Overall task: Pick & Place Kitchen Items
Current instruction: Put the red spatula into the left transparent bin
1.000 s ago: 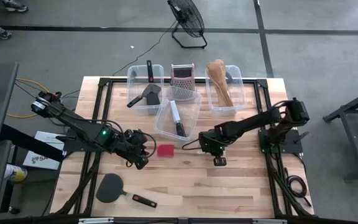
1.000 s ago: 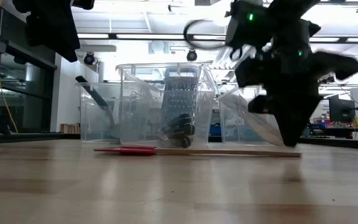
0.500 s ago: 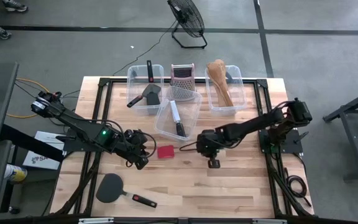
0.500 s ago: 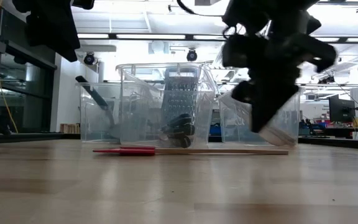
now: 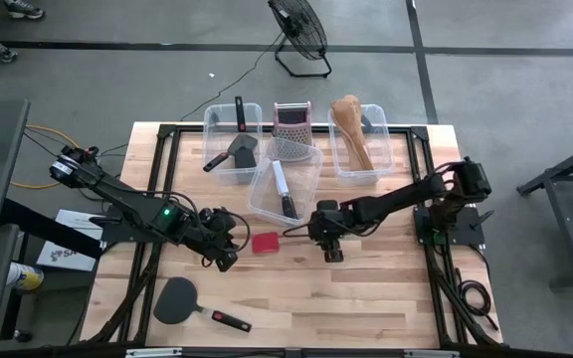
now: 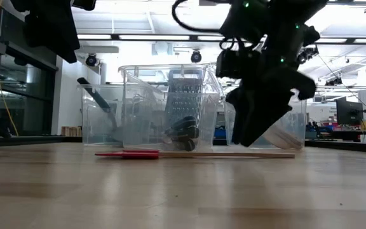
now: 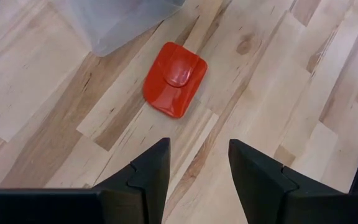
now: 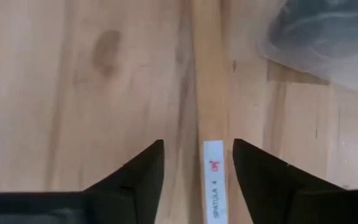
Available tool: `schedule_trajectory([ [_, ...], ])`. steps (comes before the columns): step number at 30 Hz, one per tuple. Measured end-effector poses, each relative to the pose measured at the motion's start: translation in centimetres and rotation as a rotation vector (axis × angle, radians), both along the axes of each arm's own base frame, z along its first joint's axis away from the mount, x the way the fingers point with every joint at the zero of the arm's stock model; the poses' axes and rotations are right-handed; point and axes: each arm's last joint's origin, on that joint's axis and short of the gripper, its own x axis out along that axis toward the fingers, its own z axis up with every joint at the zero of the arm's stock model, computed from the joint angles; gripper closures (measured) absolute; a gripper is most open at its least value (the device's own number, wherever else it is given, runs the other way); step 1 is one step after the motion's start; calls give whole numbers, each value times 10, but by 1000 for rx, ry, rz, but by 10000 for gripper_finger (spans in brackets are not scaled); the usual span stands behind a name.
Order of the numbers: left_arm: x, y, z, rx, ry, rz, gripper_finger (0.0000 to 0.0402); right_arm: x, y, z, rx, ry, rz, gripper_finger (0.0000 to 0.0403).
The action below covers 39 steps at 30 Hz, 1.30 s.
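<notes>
Right gripper (image 5: 328, 255): has travelled leftward across the table over the last second, from near the right-hand bin toward the centre; now low over the pale wooden handle (image 8: 211, 93) of the red spatula (image 5: 265, 242), fingers spread with the handle running between them, nothing gripped yet; a white label (image 8: 214, 180) on the handle sits between the fingertips.
Red spatula: shifted slightly; lies flat on the table (image 5: 386, 298), just in front of the middle clear bin (image 5: 306, 164); red head (image 7: 174, 79) toward the left arm.
Left gripper (image 5: 224, 261): unchanged in position; hovers beside the red head, fingers apart, empty.
Black spatula (image 5: 177, 299): lies well apart at the near left of the table, not yet handled.
Assessment: the right arm's approach looks complete; closing on the handle is the likely next step; placement into a bin remains outstanding.
</notes>
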Motion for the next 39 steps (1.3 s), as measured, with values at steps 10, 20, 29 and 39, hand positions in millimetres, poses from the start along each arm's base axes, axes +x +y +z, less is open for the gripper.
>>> schedule_trajectory([
  [10,0,0,0,-5,1,-2,240,6,-11,-23,-11,65,-39,215],
  [20,0,0,0,-9,1,4,240,-2,-12,-34,-16,192,-49,245],
  [29,0,0,0,-10,1,5,240,-7,-4,-35,-55,233,-21,288],
  [39,0,0,0,-10,1,6,240,-10,5,-35,-74,248,-20,357],
])
